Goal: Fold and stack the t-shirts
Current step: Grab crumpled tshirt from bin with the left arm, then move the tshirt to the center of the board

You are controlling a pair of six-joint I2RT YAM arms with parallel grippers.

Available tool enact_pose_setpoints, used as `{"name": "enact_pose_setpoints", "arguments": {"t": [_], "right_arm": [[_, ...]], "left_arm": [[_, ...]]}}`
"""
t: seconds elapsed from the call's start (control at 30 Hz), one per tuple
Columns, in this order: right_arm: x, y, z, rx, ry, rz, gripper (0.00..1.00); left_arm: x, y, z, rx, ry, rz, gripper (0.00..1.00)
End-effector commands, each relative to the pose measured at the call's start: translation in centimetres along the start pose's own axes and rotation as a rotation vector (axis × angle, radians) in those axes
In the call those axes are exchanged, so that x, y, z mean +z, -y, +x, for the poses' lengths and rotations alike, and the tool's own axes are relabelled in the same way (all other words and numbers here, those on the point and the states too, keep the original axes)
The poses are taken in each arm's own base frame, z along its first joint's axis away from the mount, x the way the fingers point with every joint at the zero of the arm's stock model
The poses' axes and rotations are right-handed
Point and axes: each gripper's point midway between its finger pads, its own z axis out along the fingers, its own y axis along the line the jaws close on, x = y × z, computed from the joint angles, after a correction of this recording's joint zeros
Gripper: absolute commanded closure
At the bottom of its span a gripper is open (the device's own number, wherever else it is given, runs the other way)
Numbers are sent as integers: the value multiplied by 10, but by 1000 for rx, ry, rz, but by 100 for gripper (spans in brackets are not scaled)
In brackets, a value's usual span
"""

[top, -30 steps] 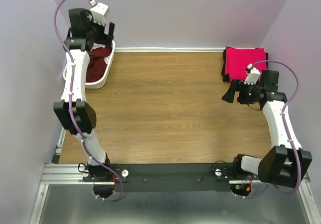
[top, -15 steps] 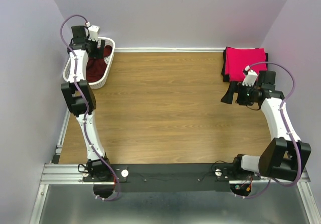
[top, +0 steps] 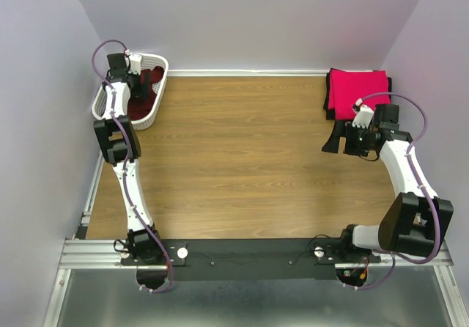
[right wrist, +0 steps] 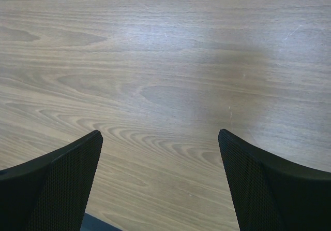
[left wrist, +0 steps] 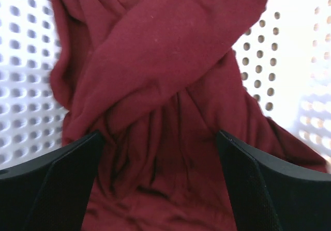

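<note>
Now, left pincer [left wrist: 158, 138] agape above maroon t-shirt [left wrist: 155, 55] in basket [left wrist: 26, 86]; right pincer [right wrist: 159, 135] agape over wooden table [right wrist: 165, 49]

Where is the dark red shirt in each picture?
Top view: dark red shirt at the far left, inside the white basket.
Left wrist: it fills the middle, with basket wall on both sides.
Right wrist: not there, only wooden table.
Shared landmark: the white basket.

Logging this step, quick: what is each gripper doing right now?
Left gripper: open, empty, over the maroon t-shirt in the basket.
Right gripper: open, empty, above the table.
</note>
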Motion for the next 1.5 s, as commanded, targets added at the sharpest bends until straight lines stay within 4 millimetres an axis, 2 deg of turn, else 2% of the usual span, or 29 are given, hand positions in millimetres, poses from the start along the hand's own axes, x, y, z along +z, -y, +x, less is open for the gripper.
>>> {"name": "enact_pose_setpoints", "arguments": {"t": [0.0,0.1,0.2,0.23,0.27,0.33,0.37,0.4,0.43,0.5,0.53,0.6,0.63,0.67,0.7,0.8,0.83,0.9,0.93,1.0,1.03,1.1,1.13,1.17,1.2,1.3,1.33,1.43,1.47], "right_arm": [[-1,4,-1,-9,-2,30,0],[-3,4,-1,-9,1,38,0],[-5,5,-1,-12,3,44,0],[-5,5,-1,-12,3,46,0],[-5,5,-1,-13,2,47,0],[-5,5,-1,-9,0,47,0],[-6,5,-2,-11,2,47,0],[-5,4,-2,-10,-1,41,0],[-4,4,-2,-9,-2,39,0],[-4,3,-3,-9,0,32,0],[-4,2,-3,-9,-1,27,0],[-5,0,-3,-11,2,17,0],[-6,-1,-4,-14,6,15,0],[-6,-2,-4,-15,7,12,0],[-7,-3,-5,-18,13,8,0],[-10,-6,-6,-27,25,-4,0],[-11,-7,-6,-29,29,-5,0],[-14,-9,-7,-38,40,-9,0],[-15,-10,-7,-43,45,-10,0],[-16,-12,-8,-46,52,-14,0],[-17,-12,-9,-49,56,-14,0],[-19,-14,-10,-49,63,-17,0],[-20,-14,-10,-53,67,-17,0],[-20,-14,-11,-54,68,-16,0],[-20,-14,-10,-53,70,-15,0],[-22,-15,-11,-60,79,-16,0],[-22,-15,-11,-58,81,-16,0],[-21,-16,-10,-58,78,-21,0],[-21,-16,-11,-59,81,-22,0]], "left_arm": [[20,-4,22,-24,-33,-1,2],[28,0,35,-34,-63,16,3],[37,6,52,-46,-93,52,17],[39,7,56,-49,-101,57,24],[38,8,57,-52,-104,66,47],[35,7,56,-48,-102,67,61],[33,7,53,-45,-98,70,81],[29,7,47,-41,-88,71,91],[18,3,34,-37,-65,62,100],[4,3,17,-24,-31,70,100],[-14,-2,-7,-14,20,64,100],[-36,-3,-31,-3,74,71,100],[-64,-3,-63,10,151,74,100],[-79,-3,-78,13,192,78,100],[-110,-6,-106,12,263,73,100],[-163,3,-153,30,405,110,100],[-192,8,-174,49,464,112,100],[-226,18,-197,74,537,132,100],[-251,31,-212,92,583,149,100],[-281,47,-228,120,640,179,100],[-306,65,-240,142,684,203,100],[-334,86,-252,166,736,240,100],[-360,96,-259,182,777,250,100],[-373,118,-263,188,798,299,100],[-385,128,-265,193,818,321,100],[-444,169,-273,208,906,437,100],[-457,183,-276,209,927,468,100],[-506,211,-280,210,1011,563,100],[-512,218,-280,213,1022,574,100]]}}
